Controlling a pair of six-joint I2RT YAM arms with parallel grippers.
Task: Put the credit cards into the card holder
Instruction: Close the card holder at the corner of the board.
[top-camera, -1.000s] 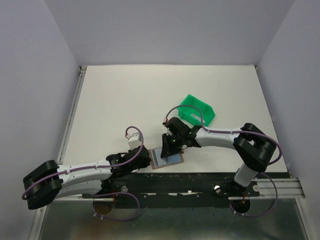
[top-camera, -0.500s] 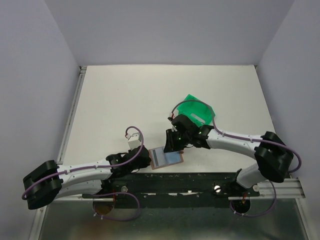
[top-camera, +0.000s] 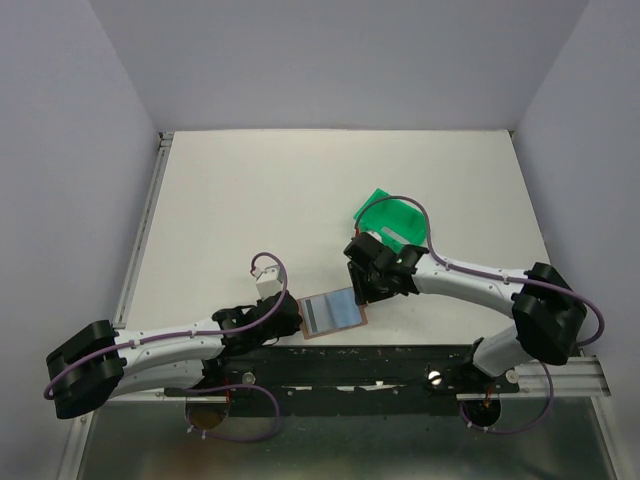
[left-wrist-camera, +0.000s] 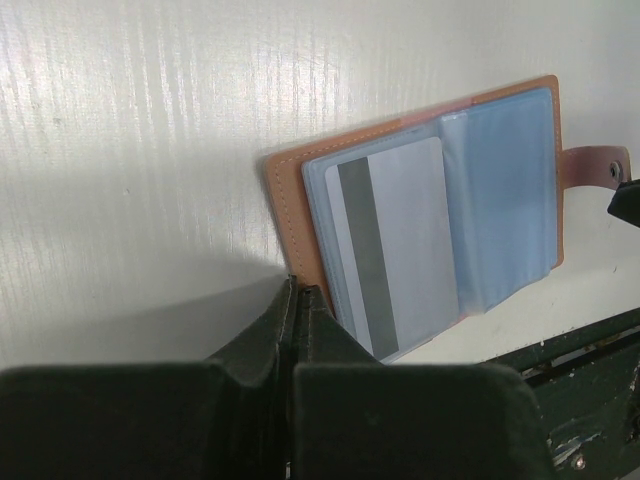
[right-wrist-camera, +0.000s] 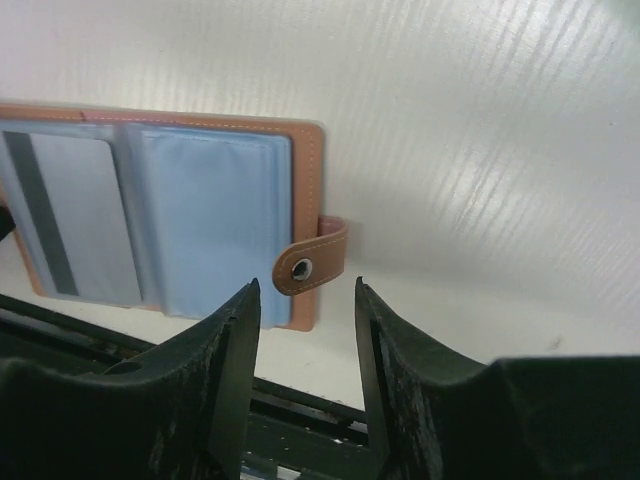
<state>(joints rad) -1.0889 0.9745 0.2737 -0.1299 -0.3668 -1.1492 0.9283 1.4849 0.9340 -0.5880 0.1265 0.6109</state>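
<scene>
Card holder (left-wrist-camera: 283, 195) lay open flat at the table's (top-camera: 250, 200) near edge, one striped credit card (left-wrist-camera: 395, 240) in its left sleeve. Left gripper (left-wrist-camera: 297, 300) was closed, tips against holder's left edge. Right gripper (right-wrist-camera: 305, 288) was open, empty, by the snap tab (right-wrist-camera: 312, 255).

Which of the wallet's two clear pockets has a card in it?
The pocket away from the snap tab: a grey card with a dark stripe shows through. The pocket beside the tab shows plain blue.
</scene>
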